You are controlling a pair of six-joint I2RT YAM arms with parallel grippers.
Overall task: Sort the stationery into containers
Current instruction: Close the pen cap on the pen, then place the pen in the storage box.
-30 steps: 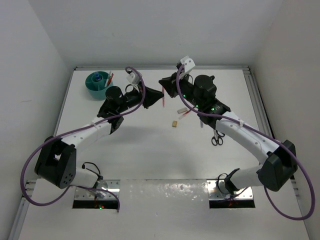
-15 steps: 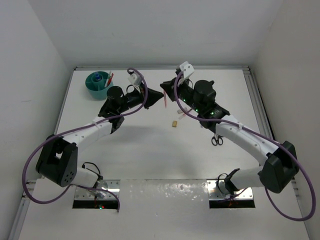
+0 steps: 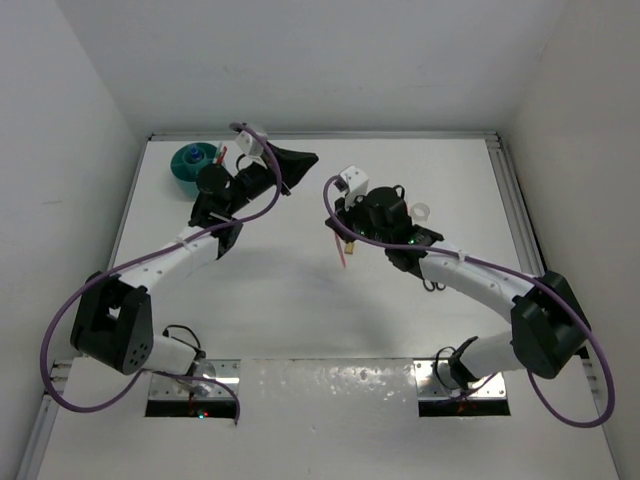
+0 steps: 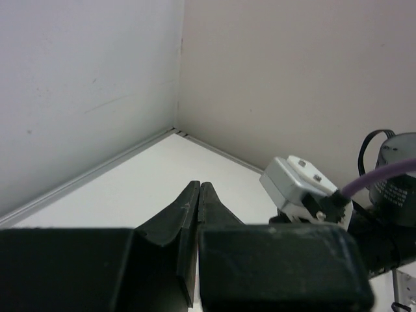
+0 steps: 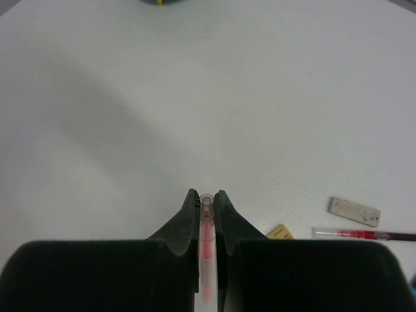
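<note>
The teal tub (image 3: pixel 186 177) stands at the table's far-left corner, the likely drop point for the stationery. Just right of it, the left gripper (image 4: pixel 198 187) is pinched together on nothing and lifted off the table, seemingly out of the way. Nearer the table's middle, the right gripper (image 5: pixel 206 195) clamps a red pen (image 5: pixel 206 227) lengthwise between its jaws, probably for carrying to the tub.

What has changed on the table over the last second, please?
The right gripper, shut on the red pen throughout, swung back toward the arm bases. The left gripper, shut and empty, pulled away toward the far edge. Nothing was grasped or released. The teal tub and scissors stayed put.
</note>
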